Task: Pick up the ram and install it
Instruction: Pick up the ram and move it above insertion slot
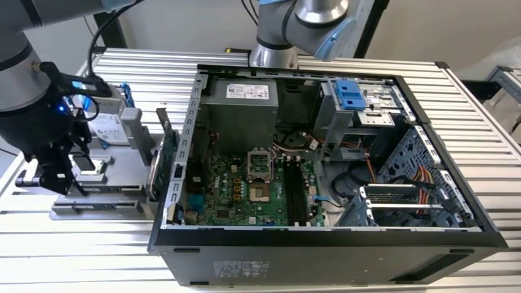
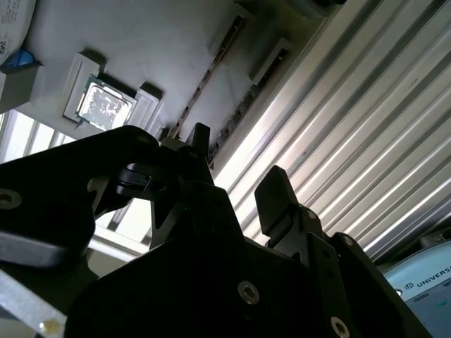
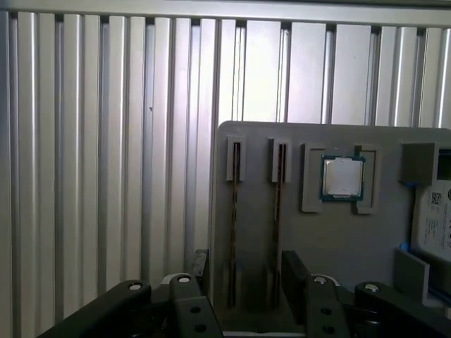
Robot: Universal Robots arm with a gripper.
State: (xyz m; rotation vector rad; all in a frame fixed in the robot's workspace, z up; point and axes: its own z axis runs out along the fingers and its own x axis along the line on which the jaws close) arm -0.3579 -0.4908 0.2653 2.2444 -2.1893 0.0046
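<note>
Two ram sticks stand on edge in narrow slots of a grey holder tray. They show as thin dark strips in both wrist views: one ram stick and, beside it, the other. My gripper hangs open above the near ends of the sticks and holds nothing. Its black fingers stand apart. In the exterior view the gripper is at the exterior view's left, over the tray and outside the open computer case.
A processor chip and a silver hard drive sit on the same tray. A green expansion card stands between tray and case. Inside the case, the motherboard's memory slots lie beside the processor socket. Ribbed aluminium table all around.
</note>
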